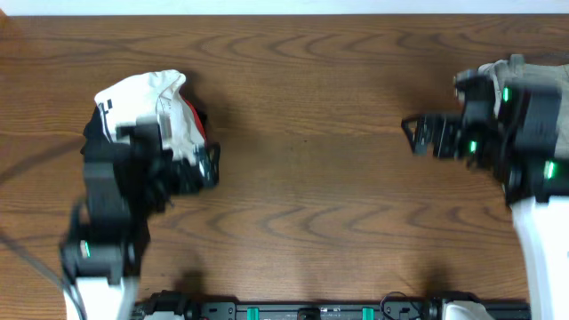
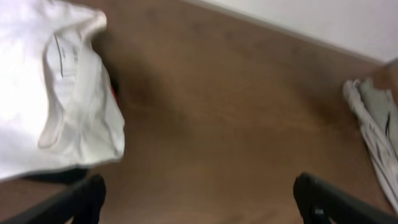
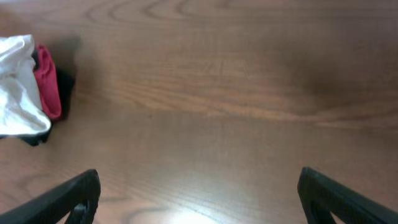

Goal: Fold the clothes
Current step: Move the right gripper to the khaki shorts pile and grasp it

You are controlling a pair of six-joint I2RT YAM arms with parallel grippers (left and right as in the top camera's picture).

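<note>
A pile of clothes lies at the table's left: a white garment on top, red and black cloth under it. It shows in the left wrist view and small in the right wrist view. A second, grey-beige garment lies at the far right edge, partly under the right arm; it shows in the left wrist view. My left gripper is open and empty just right of the pile. My right gripper is open and empty over bare wood, left of the grey garment.
The brown wooden table runs between the two piles. A black rail with green marks lies along the near edge. A pale wall or floor borders the far edge.
</note>
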